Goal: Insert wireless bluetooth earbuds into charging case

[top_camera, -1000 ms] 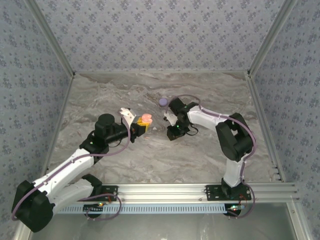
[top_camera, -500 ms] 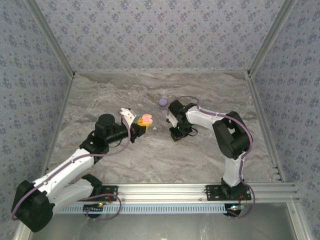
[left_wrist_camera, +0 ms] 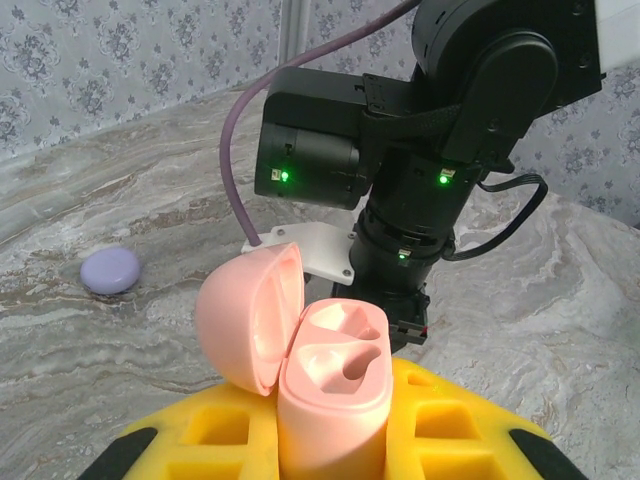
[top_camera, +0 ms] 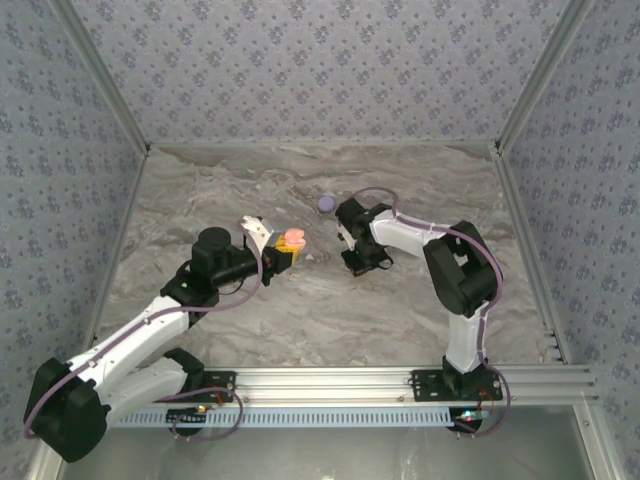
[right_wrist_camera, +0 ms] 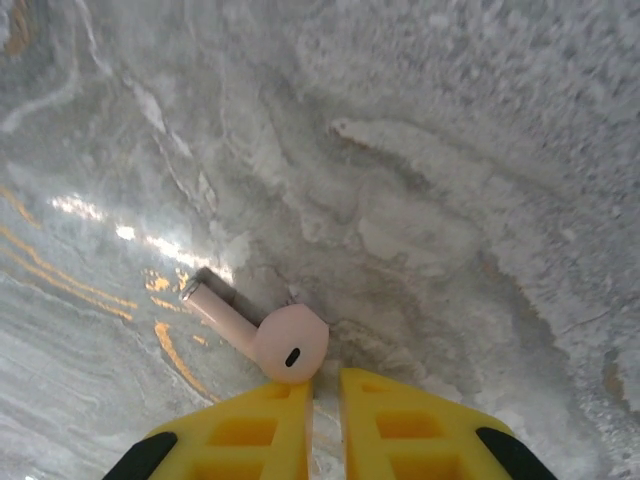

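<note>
The left hand [left_wrist_camera: 332,432] is clamped on the open pink charging case [left_wrist_camera: 330,385]. The right hand [right_wrist_camera: 325,395], fingers together, has its tips just beside a pink earbud [right_wrist_camera: 278,342] lying on the tabletop [right_wrist_camera: 450,200].

White arms [top_camera: 130,340] with black joints; purple cables [left_wrist_camera: 234,150]; green LEDs [left_wrist_camera: 283,175]; yellow gridded fingers [right_wrist_camera: 245,400], black corners.

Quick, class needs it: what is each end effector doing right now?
Left end effector: closed on the open pink charging case.
Right end effector: closed; pink earbud at its tips, grip cannot be told.
</note>
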`<action>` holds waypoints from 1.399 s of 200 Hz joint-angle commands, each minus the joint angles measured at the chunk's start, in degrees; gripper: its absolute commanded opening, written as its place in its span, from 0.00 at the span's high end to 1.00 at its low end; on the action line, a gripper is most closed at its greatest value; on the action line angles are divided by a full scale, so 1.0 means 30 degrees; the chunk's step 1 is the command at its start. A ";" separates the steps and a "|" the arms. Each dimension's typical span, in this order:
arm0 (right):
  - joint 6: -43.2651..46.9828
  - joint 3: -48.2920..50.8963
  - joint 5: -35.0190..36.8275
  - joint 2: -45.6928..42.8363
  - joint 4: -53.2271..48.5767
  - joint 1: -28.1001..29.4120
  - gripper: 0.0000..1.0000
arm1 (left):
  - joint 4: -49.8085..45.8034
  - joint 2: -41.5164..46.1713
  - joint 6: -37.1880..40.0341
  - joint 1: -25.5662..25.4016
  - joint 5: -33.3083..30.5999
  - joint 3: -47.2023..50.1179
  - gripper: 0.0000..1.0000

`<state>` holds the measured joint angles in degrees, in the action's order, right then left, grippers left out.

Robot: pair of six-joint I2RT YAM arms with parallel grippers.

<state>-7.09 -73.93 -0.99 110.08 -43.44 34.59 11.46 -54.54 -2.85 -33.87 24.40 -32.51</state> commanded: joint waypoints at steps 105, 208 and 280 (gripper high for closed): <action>-0.0800 -0.2589 0.0903 0.1968 0.0198 0.0072 0.85 | 0.0535 -0.0044 0.0229 -0.0166 0.0213 -0.0504 0.84; -0.1396 -0.3130 0.1083 0.0993 -0.0194 0.0160 0.79 | 0.0456 0.0041 0.0226 -0.0200 0.0186 -0.0536 0.84; -0.3606 -0.3181 -0.0672 0.0306 0.0029 0.0276 0.63 | 0.0427 0.0156 0.0316 -0.0195 0.0098 -0.0513 0.84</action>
<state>-13.30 -82.13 -0.89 111.94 -42.65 34.89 11.70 -54.54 -2.85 -34.20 24.40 -32.51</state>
